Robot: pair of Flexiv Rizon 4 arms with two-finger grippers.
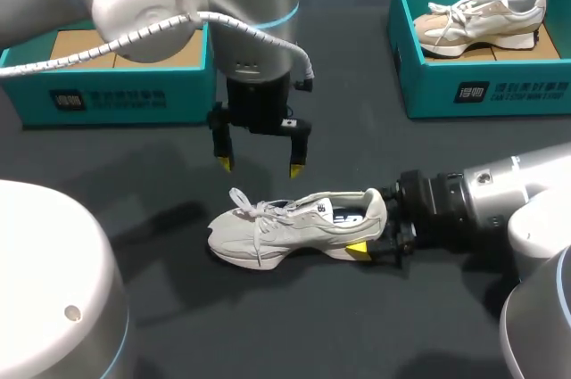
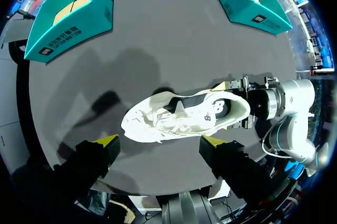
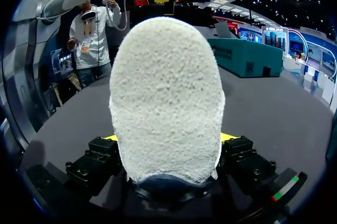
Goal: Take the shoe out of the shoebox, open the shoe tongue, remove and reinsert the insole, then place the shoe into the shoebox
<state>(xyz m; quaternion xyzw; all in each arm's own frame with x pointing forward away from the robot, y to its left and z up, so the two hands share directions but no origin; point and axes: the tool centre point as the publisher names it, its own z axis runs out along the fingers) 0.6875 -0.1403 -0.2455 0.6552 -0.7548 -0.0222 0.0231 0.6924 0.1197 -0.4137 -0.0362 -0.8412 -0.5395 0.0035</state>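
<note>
the pale shoe (image 1: 294,227) is resting on the dark tabletop (image 1: 178,325), between the two boxes and nearer the robot, its toe pointing away from the right arm. the right pincer (image 1: 368,234) is pinching the shoe's heel, one yellow-tipped finger pressing on each side. the left pincer (image 1: 260,166) is hanging just above the laces, fingers spread wide and apart from the shoe. a dark logo is showing on the shoe's tongue, too small to make out. the teal shoebox (image 1: 134,98) at far left is showing brown cardboard inside and white print on its wall. the other shoebox (image 1: 428,89), at far right, is carrying similar print and holding a second shoe (image 1: 482,18).
</note>
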